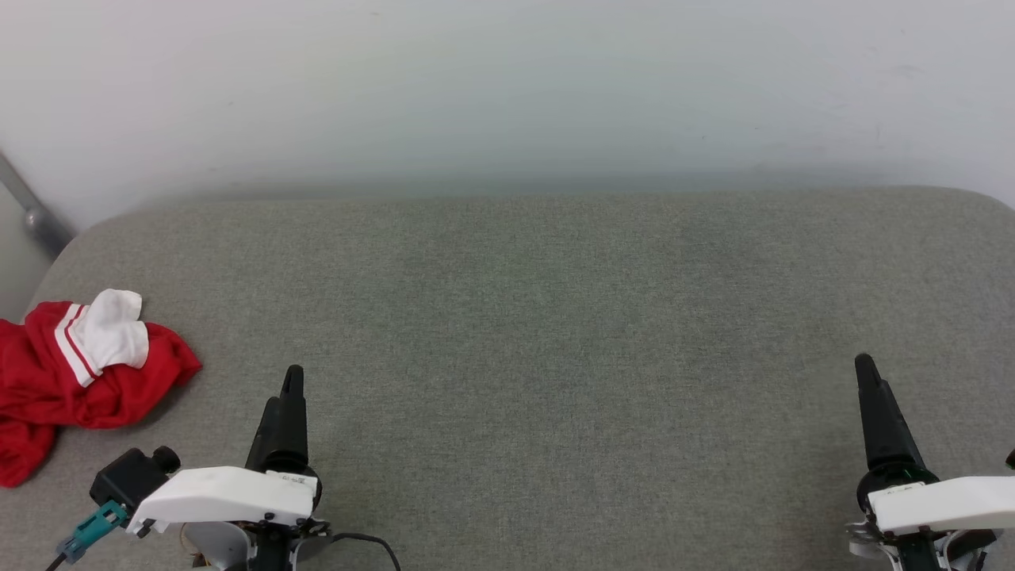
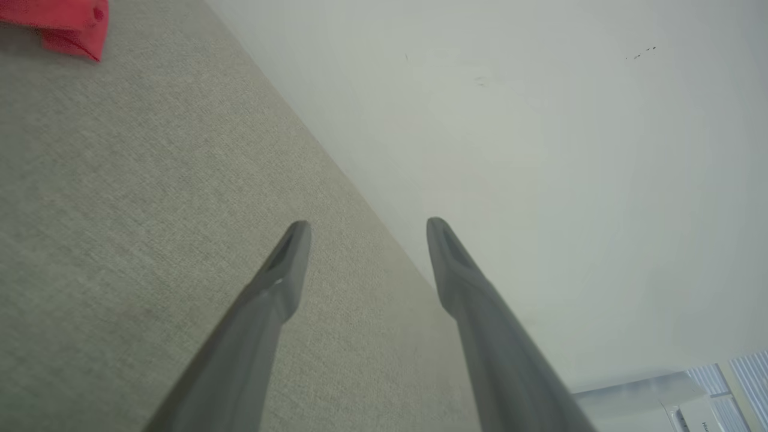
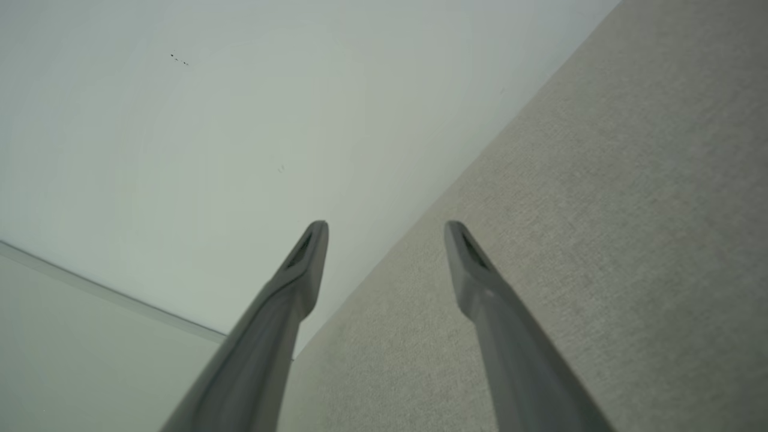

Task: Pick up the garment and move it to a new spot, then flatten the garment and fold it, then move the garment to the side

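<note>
The red jersey T-shirt [image 1: 47, 381], white striped sleeve uppermost, lies crumpled; left gripper [image 2: 367, 231] and right gripper [image 3: 385, 234] gape wide, empty.

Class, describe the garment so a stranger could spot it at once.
A grey cushioned surface lies below the white wall. At its left edge, left of the left gripper, lies the garment. It is the only red thing, crumpled, white striped sleeve on top.

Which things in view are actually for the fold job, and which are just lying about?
Job:
- crumpled red T-shirt with white striped sleeve
- left gripper, open
- right gripper, open

Just there:
- grey fabric surface
- grey metal bar
- white wall
</note>
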